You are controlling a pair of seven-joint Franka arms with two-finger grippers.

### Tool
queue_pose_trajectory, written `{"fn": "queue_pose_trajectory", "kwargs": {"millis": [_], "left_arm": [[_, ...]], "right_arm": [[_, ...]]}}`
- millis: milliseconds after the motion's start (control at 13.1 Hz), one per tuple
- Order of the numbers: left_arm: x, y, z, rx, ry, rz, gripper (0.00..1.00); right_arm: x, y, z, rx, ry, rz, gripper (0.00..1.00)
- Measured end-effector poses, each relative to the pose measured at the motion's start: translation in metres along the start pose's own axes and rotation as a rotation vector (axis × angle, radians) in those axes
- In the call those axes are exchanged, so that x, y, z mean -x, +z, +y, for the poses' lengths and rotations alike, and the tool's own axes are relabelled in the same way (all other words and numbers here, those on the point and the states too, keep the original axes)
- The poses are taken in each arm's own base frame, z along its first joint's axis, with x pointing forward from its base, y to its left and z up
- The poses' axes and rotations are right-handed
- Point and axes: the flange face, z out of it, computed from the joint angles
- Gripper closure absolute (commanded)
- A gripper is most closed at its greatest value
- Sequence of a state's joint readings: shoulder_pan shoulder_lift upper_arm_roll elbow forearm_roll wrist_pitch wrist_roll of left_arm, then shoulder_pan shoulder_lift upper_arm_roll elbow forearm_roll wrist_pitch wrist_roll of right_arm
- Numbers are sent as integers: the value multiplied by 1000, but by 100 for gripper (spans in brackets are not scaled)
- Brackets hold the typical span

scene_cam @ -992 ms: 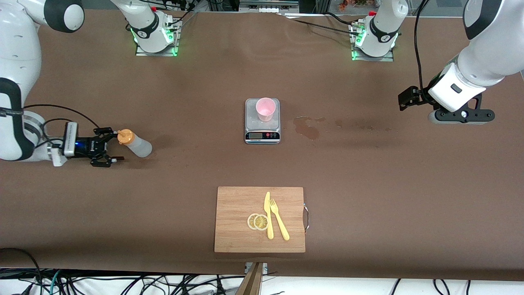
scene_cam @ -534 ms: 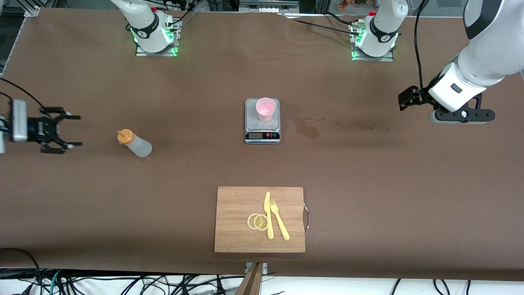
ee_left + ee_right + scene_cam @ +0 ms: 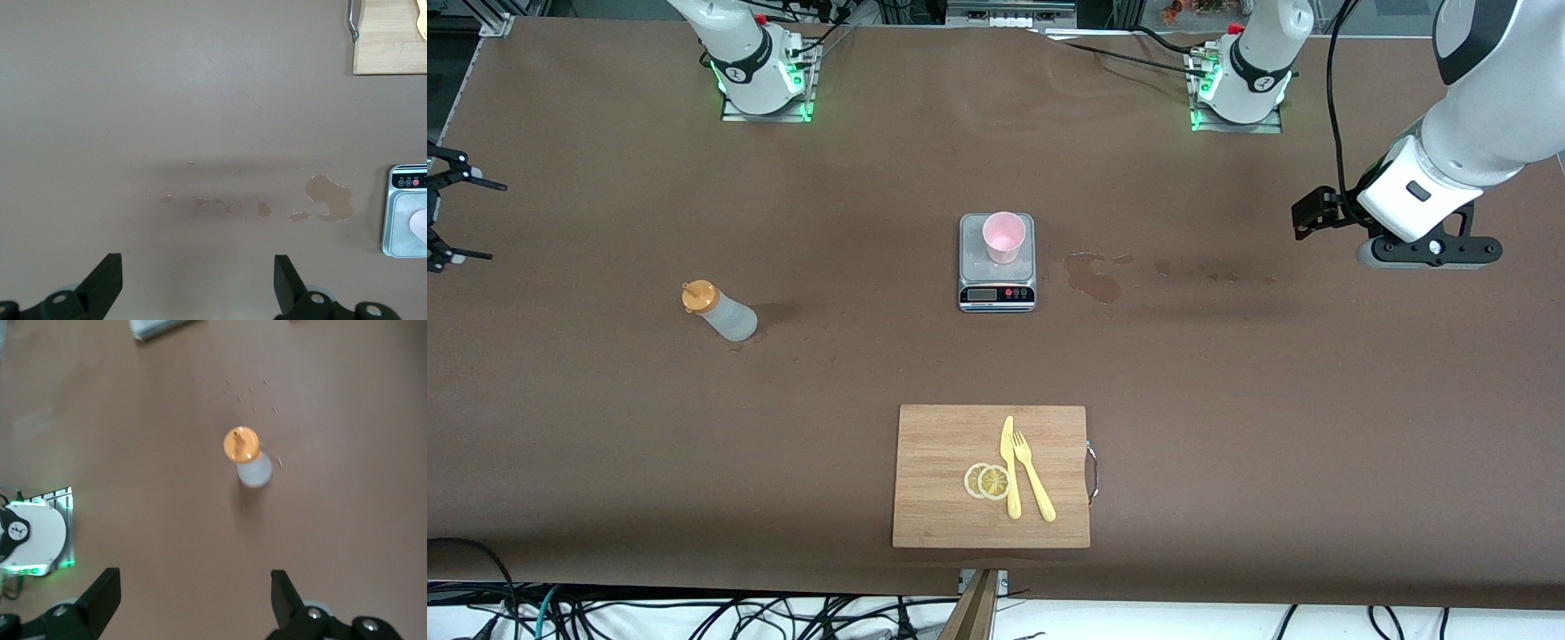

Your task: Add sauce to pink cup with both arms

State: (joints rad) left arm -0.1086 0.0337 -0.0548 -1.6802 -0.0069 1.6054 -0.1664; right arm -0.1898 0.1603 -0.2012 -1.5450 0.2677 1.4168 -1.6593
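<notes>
while both grippers stand released and empty, sauce [image 3: 719, 311] upright on bare table [image 3: 871, 222] toward the right arm's end, orange cap on top, nothing touching it. wide open brown surface all around the bottle; nearest item the grey scale [image 3: 997, 262], well apart toward the table's middle. pink cup [image 3: 1003, 236] upright on the scale platform, inside its edges, mouth open upward. scale display and red buttons facing the front camera; digits and any lettering too small to read.

right gripper [image 3: 447, 217] at the very edge of the front view, over the table's end on the right arm's side, fingers spread wide, only partly in view. in the right wrist view, sauce [image 3: 245, 455] seen from above between the spread fingers [image 3: 100, 595], far below them, with one arm base [image 3: 33, 537] and its green light at the side.

left gripper [image 3: 197, 280] up in the air over the left arm's end of the table, fingers spread, holding nothing. dried stains [image 3: 1096, 276] on the surface beside the scale, between the scale and the left arm's end.

wooden cutting board [image 3: 943, 444] near the table edge closest to the front camera, metal handle toward the left arm's end. yellow knife [image 3: 1009, 467], yellow fork [image 3: 1033, 476] and two lemon slices [image 3: 987, 481] lying on it. clear strip of table between board and scale.
</notes>
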Motion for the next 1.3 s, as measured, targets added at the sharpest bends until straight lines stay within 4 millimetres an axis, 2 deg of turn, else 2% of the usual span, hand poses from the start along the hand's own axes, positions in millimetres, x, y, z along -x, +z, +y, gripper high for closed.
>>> {"fn": "queue_pose_trajectory", "kwargs": {"millis": [229, 381, 610, 992, 1297], "left_arm": [[0, 0, 0, 0, 1, 0, 0], [0, 0, 1, 0, 1, 0, 0], [0, 0, 1, 0, 1, 0, 0], [0, 0, 1, 0, 2, 0, 0], [0, 0, 1, 0, 2, 0, 0]], "right_arm": [[-37, -28, -27, 77, 230, -99, 0], [-57, -35, -37, 113, 373, -123, 0], [-85, -37, -45, 162, 576, -139, 0], [-118, -40, -51, 251, 877, -121, 0], [-167, -31, -65, 328, 1075, -145, 0]]}}
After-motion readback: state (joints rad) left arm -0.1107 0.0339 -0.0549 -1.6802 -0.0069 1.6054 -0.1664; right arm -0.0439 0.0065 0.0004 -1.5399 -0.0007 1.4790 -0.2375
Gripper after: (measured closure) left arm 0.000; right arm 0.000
